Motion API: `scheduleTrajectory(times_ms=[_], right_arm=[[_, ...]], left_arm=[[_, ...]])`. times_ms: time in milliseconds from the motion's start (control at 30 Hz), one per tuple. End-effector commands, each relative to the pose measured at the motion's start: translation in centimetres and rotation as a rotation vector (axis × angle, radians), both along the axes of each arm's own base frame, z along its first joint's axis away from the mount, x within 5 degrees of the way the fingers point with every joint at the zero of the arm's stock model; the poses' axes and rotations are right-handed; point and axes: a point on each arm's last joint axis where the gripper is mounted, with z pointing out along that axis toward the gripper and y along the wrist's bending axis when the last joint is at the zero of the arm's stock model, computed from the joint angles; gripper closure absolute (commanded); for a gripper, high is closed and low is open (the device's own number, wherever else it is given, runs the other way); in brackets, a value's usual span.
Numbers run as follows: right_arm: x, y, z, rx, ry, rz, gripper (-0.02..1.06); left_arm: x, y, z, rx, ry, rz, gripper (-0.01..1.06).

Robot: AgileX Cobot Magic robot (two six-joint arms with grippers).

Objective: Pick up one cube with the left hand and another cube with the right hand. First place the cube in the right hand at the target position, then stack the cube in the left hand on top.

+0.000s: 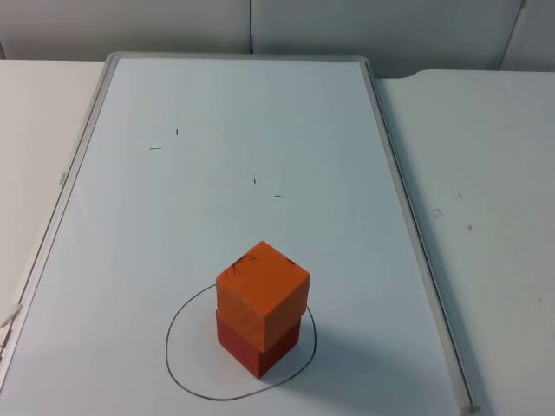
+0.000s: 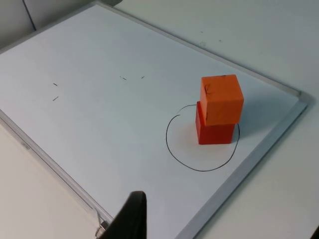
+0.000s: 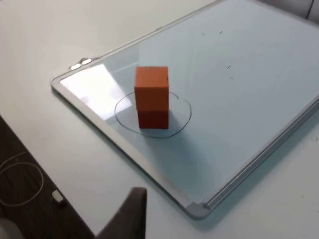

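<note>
An orange cube [image 1: 263,293] sits stacked on a red cube [image 1: 257,345], turned slightly askew to it. The pair stands inside a hand-drawn black circle [image 1: 178,355] on the whiteboard [image 1: 217,156]. The left wrist view looks at the orange cube [image 2: 221,98] on the red cube [image 2: 214,132] from a distance. My left gripper [image 2: 224,233] is open and holds nothing, one black fingertip [image 2: 133,213] over the board's near edge. In the right wrist view the stack [image 3: 152,97] stands well ahead of my right gripper [image 3: 224,233], which is open and empty, one fingertip [image 3: 133,209] over the table.
The whiteboard's grey frame [image 1: 408,217] lies raised on the white table [image 1: 486,191]. A few small pen marks [image 1: 254,178] dot the board. The grey partition wall [image 1: 260,26] closes the far side. The table edge and a white cable [image 3: 20,181] lie off to the side of the board.
</note>
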Motion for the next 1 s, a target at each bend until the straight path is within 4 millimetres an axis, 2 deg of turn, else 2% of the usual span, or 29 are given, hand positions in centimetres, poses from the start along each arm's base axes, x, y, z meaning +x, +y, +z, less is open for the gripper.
scheduleTrajectory(times_ms=[0, 967], right_arm=[[0.08, 0.38, -0.41, -0.011, -0.022, 0.038, 0.04], [0.2, 0.4, -0.47, 0.017, 0.003, 0.009, 0.04]], left_arm=[[0.06, -0.07, -0.13, -0.007, -0.001, 0.003, 0.0], [0.07, -0.06, -0.13, -0.006, -0.002, 0.004, 0.0]])
